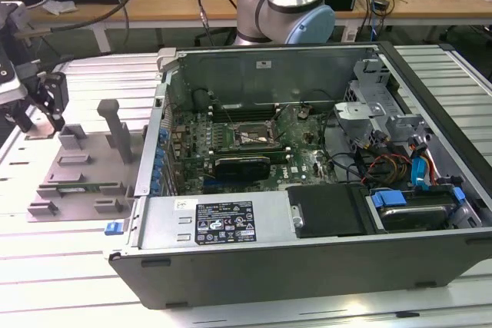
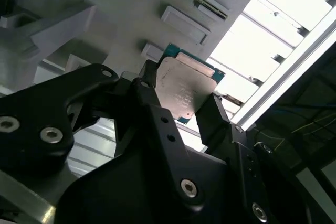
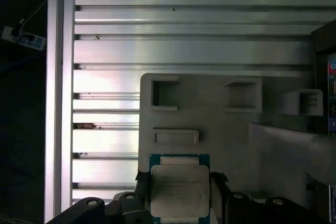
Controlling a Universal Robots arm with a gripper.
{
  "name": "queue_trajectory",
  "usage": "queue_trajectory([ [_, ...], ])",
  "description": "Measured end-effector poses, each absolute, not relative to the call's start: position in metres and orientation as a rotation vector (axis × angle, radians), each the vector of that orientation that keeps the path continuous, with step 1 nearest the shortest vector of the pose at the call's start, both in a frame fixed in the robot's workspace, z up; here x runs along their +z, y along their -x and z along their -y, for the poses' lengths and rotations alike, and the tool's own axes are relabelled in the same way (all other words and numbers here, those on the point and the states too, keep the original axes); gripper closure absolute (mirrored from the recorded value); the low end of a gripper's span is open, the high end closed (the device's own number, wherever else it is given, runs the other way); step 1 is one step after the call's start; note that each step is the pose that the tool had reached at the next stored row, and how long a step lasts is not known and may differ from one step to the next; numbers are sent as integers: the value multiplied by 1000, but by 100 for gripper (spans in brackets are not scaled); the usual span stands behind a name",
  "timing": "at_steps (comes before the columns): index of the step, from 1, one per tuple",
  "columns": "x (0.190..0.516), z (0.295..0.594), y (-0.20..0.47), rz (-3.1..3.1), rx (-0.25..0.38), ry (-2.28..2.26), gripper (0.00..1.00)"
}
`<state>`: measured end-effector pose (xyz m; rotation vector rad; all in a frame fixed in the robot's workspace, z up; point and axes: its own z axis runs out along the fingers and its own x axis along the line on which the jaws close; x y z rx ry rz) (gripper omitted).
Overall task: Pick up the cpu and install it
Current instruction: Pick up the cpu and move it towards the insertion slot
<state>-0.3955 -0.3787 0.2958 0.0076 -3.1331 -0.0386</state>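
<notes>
My gripper [image 3: 179,183] pinches cpu [image 3: 180,191] by two edges over fixture plate [image 3: 231,129]; pickup under way, install in case [image 1: 307,259] at exterior view's right not done.

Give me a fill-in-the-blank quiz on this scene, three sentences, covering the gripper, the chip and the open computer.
The gripper has a finger on each side of the ____. In the exterior view, the gripper is over the grey fixture plate, at that view's ____. The motherboard lies inside the open computer ____.
Missing words: cpu; left; case.
</notes>
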Motion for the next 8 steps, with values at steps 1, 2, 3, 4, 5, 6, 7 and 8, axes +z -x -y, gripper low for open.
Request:
queue_trajectory([
  [1, 298, 379, 395, 3133, -38, -8, 46],
  [2, 302, 378, 396, 3133, -37, -7, 46],
  [3, 306, 378, 395, 3133, -36, -8, 46],
  [4, 309, 378, 395, 3133, -36, -8, 46],
  [5, 311, 378, 395, 3133, -36, -8, 46],
  [6, 315, 378, 396, 3133, -35, -7, 46],
  [7, 318, 378, 396, 3133, -34, -7, 46],
  [8, 322, 378, 396, 3133, -33, -7, 46],
])
